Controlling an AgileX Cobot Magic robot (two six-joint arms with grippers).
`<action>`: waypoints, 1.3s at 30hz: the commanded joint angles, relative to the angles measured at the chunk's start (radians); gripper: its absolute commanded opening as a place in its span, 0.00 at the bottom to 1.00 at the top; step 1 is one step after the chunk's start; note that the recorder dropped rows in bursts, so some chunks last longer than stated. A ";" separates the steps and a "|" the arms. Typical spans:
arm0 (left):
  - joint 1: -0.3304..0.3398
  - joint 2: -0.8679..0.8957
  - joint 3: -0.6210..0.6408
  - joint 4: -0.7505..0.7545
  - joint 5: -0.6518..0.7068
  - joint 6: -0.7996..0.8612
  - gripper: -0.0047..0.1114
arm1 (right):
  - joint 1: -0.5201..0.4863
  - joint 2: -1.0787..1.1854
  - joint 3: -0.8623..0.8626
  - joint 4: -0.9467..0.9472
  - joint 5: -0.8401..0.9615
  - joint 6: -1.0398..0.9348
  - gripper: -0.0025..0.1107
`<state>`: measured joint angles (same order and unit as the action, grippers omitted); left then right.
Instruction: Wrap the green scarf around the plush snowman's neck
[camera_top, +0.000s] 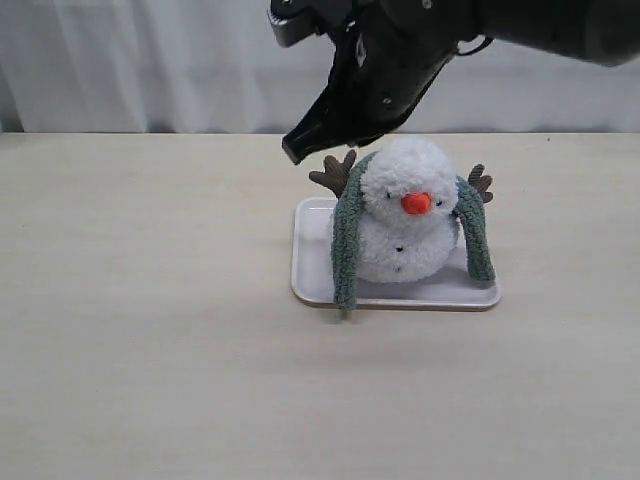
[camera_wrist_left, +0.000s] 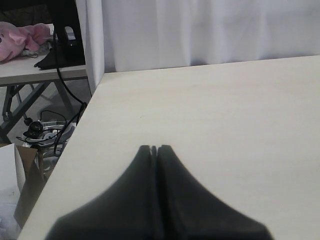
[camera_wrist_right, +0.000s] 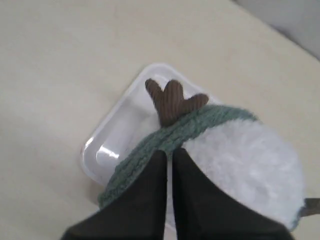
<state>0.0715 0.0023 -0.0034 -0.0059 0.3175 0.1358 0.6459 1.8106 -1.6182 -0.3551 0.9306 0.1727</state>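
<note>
Clenched on nothing above the green scarf (camera_top: 346, 250), the right end effector (camera_top: 294, 151) should open, pinch one hanging end low and cross it under the plush snowman (camera_top: 385, 255)'s chin.

We see the plush snowman (camera_top: 403, 250) sitting upright on a white tray (camera_top: 310, 285), facing the exterior camera. The green scarf (camera_top: 347, 245) drapes behind its head (uncrossed in front), both ends hanging down its sides, the view's left end overhanging the tray's edge.

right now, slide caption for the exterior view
Green scarf draped over plush snowman on white tray, shut right gripper poised above
</note>
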 joint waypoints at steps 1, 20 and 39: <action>-0.003 -0.002 0.003 -0.003 -0.008 -0.002 0.04 | 0.002 0.080 -0.027 0.025 0.084 0.022 0.06; -0.003 -0.002 0.003 -0.003 -0.008 -0.002 0.04 | -0.020 0.244 -0.114 -0.079 0.075 0.104 0.06; -0.003 -0.002 0.003 -0.003 -0.008 -0.002 0.04 | -0.045 0.048 -0.112 -0.019 0.225 0.109 0.15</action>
<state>0.0715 0.0023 -0.0034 -0.0059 0.3182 0.1358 0.6290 1.9334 -1.7286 -0.3818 1.1194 0.2736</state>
